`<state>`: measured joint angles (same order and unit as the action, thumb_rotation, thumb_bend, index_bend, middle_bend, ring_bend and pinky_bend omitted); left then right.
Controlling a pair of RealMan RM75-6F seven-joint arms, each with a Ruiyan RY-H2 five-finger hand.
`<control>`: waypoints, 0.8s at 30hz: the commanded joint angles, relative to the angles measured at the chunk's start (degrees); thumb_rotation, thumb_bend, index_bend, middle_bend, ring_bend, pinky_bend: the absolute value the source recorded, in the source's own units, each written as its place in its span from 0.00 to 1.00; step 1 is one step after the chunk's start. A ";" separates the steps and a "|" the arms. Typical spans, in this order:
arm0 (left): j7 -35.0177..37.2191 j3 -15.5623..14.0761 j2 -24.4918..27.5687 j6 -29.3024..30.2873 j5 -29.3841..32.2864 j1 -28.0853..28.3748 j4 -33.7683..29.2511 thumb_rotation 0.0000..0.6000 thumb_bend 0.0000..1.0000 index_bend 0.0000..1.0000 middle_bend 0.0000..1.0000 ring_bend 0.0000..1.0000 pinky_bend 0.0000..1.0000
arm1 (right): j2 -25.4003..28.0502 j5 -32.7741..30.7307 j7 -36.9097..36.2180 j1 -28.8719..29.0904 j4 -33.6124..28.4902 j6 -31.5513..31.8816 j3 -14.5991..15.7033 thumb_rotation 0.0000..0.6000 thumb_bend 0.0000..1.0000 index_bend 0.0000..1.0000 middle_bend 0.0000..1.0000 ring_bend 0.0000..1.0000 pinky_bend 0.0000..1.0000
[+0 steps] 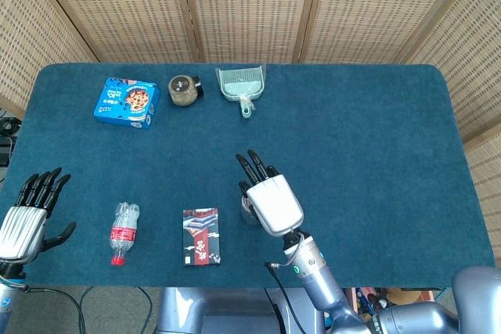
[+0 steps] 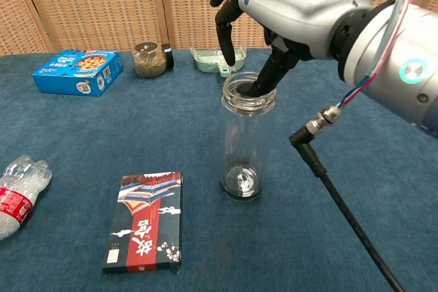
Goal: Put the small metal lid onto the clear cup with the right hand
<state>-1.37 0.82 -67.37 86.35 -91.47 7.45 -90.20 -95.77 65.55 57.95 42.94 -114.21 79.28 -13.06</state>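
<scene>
The clear cup (image 2: 243, 141) stands upright on the blue table, near the front middle. The small metal lid (image 2: 239, 89) lies in the cup's mouth. My right hand (image 2: 294, 5) hovers just over the cup; its thumb reaches down to the lid while the other fingers (image 2: 223, 29) stand lifted and apart above the rim. From the head view my right hand (image 1: 270, 202) covers nearly all of the cup (image 1: 246, 210). My left hand (image 1: 23, 220) hovers over the table's near left corner, fingers spread, holding nothing.
A red and black packet (image 2: 144, 220) lies left of the cup, a plastic bottle (image 1: 121, 232) further left. At the back are a blue cookie box (image 1: 127, 102), a jar (image 1: 185, 90) and a green dustpan (image 1: 242, 84). A black cable (image 2: 342, 203) hangs under my right arm.
</scene>
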 commanded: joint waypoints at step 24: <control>0.10 0.01 0.31 0.76 -0.19 -0.37 -0.09 1.00 0.30 0.00 0.00 0.00 0.00 | 15.17 3.32 -3.96 -7.95 -11.21 5.66 3.28 1.00 0.38 0.39 0.04 0.00 0.37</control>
<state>-1.27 0.83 -67.07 87.11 -91.66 7.08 -90.29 -82.88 67.50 56.08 36.87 -124.76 83.87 -11.16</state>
